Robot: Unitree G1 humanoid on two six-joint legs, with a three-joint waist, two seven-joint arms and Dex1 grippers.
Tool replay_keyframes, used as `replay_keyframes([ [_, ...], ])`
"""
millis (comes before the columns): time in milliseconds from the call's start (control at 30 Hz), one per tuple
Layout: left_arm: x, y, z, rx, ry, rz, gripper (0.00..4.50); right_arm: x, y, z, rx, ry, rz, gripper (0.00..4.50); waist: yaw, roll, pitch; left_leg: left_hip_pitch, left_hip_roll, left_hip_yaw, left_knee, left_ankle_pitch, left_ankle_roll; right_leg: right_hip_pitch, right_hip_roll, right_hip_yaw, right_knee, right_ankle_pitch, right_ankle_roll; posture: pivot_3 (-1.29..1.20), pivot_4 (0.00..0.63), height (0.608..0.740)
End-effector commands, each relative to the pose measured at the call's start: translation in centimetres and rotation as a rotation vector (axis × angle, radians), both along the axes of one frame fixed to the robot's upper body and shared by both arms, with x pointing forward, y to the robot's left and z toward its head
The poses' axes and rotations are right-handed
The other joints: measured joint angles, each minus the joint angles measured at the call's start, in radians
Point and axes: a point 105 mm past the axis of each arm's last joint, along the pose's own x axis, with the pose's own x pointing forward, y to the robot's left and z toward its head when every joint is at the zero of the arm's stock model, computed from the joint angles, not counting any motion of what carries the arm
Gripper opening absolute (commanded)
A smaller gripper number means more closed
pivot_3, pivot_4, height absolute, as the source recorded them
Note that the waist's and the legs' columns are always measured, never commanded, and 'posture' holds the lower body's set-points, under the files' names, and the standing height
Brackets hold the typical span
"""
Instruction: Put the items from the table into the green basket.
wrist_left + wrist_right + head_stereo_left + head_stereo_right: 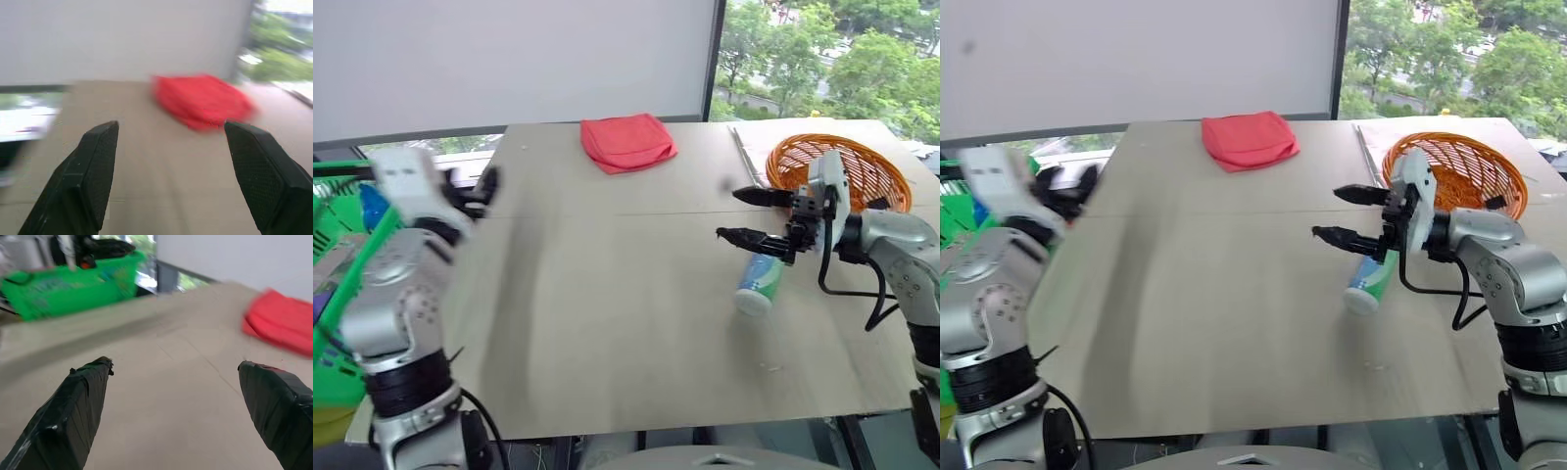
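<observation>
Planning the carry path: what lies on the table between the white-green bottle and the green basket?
Bare beige tabletop with a seam lies between the small white-green bottle and the bright green latticed plastic basket, seen from the head views.

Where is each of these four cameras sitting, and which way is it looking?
Left eye and right eye views: on the head, looking forward and down over the table, both arms and the bottle.
Left wrist view: on the left arm, looking past the open left hand at the red cloth.
Right wrist view: on the right arm, looking past the open right hand toward the green basket.
All four share the cloth.
</observation>
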Motion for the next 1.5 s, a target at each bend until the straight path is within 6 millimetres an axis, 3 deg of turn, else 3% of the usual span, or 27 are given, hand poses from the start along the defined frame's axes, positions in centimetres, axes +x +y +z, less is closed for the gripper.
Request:
replay_keyframes([
  [33, -0.7, -6.0, -1.4, 0.017, 0.050, -0.240, 3.49, -0.4, -1.6, 0.2, -0.085, -0.056, -0.094, 4.50, -0.014, 0.002, 0.001, 0.000, 0.000, 0.000, 0.000, 0.000, 0.000, 0.000, 0.000, 0.000, 0.000, 0.000, 0.000, -0.11, 0.034, 0.740],
  [167, -0.6, -7.5, -1.1, 0.004, 0.034, -0.311, 3.49, -0.4, -0.9, -1.4, -0.090, 0.006, -0.186, 4.50, -0.054, 0.005, 0.002, 0.004, 0.003, 0.002, 0.001, 0.000, 0.001, 0.001, 0.005, 0.003, 0.004, 0.000, -0.001, -0.13, 0.033, 0.740],
  [333, -0.8, -5.1, -1.6, 0.177, 0.067, -0.296, 3.49, 1.4, -0.8, -4.5, -0.148, 0.068, -0.466, 4.50, -0.072, 0.006, 0.003, 0.007, 0.010, 0.002, 0.003, 0.000, 0.000, 0.004, 0.015, 0.005, 0.005, 0.002, -0.004, -0.13, 0.031, 0.740],
  [433, -2.2, -4.7, -0.3, 0.198, 0.021, -0.380, 3.49, 1.3, 0.4, -5.5, -0.110, 0.158, -0.560, 4.50, -0.070, 0.011, 0.005, 0.007, 0.011, 0.002, 0.004, 0.002, -0.002, 0.003, 0.017, 0.006, 0.005, 0.002, -0.005, -0.12, 0.030, 0.740],
  [533, -4.1, -4.3, 0.9, 0.190, -0.014, -0.477, 3.49, 1.2, 0.9, -7.1, -0.194, 0.216, -0.668, 4.50, -0.067, 0.013, 0.007, 0.006, 0.011, 0.002, 0.003, 0.002, -0.003, 0.002, 0.016, 0.006, 0.005, 0.002, -0.005, -0.11, 0.028, 0.740],
  [667, -7.0, -4.0, 1.2, 0.212, 0.011, -0.591, 3.49, 0.5, 2.1, -8.6, -0.207, 0.391, -0.731, 4.50, -0.065, 0.013, 0.006, 0.006, 0.011, 0.002, 0.003, 0.002, -0.003, 0.002, 0.016, 0.006, 0.004, 0.002, -0.005, -0.09, 0.022, 0.740],
  [767, -8.6, -3.6, 0.7, 0.278, 0.077, -0.643, 3.49, 0.1, 1.9, -10.1, -0.300, 0.491, -0.783, 4.50, -0.067, 0.013, 0.005, 0.006, 0.011, 0.003, 0.003, 0.002, -0.003, 0.002, 0.016, 0.006, 0.004, 0.002, -0.005, -0.07, 0.017, 0.740],
  [933, -9.4, -4.0, 0.9, 0.307, 0.078, -0.660, 3.49, 0.1, 1.1, -11.3, -0.378, 0.553, -0.830, 4.50, -0.057, 0.014, 0.003, 0.010, 0.011, 0.002, 0.003, 0.003, -0.003, 0.006, 0.016, 0.005, 0.003, 0.002, -0.005, -0.05, 0.016, 0.740],
  [1133, -9.8, -4.9, 1.1, 0.303, 0.068, -0.672, 3.49, -0.4, 0.4, -13.1, -0.408, 0.636, -0.831, 4.50, -0.053, 0.012, 0.002, 0.025, 0.011, 0.002, -0.002, 0.002, -0.003, 0.020, 0.017, 0.005, -0.001, 0.000, -0.003, -0.03, 0.013, 0.740],
  [1233, -9.9, -4.9, 1.3, 0.312, 0.066, -0.671, 3.53, -0.7, 0.9, -13.8, -0.358, 0.700, -0.821, 3.79, -0.052, 0.010, -0.002, 0.025, 0.011, 0.002, -0.003, 0.002, -0.003, 0.020, 0.017, 0.005, 0.000, 0.000, -0.003, -0.03, 0.012, 0.740],
  [1333, -9.9, -5.0, 1.5, 0.309, 0.058, -0.670, 3.53, -0.8, 1.1, -14.2, -0.370, 0.712, -0.812, 2.56, -0.056, 0.005, -0.007, 0.026, 0.012, 0.002, -0.004, 0.002, -0.003, 0.021, 0.018, 0.005, -0.001, 0.000, -0.003, -0.02, 0.009, 0.740],
  [1500, -9.9, -5.2, 1.5, 0.307, 0.054, -0.671, 3.53, -0.7, 1.3, -14.1, -0.366, 0.711, -0.806, 0.98, -0.057, 0.004, -0.008, 0.035, 0.013, 0.003, -0.004, 0.002, -0.003, 0.028, 0.018, 0.006, -0.002, -0.003, -0.004, -0.02, 0.008, 0.740],
])
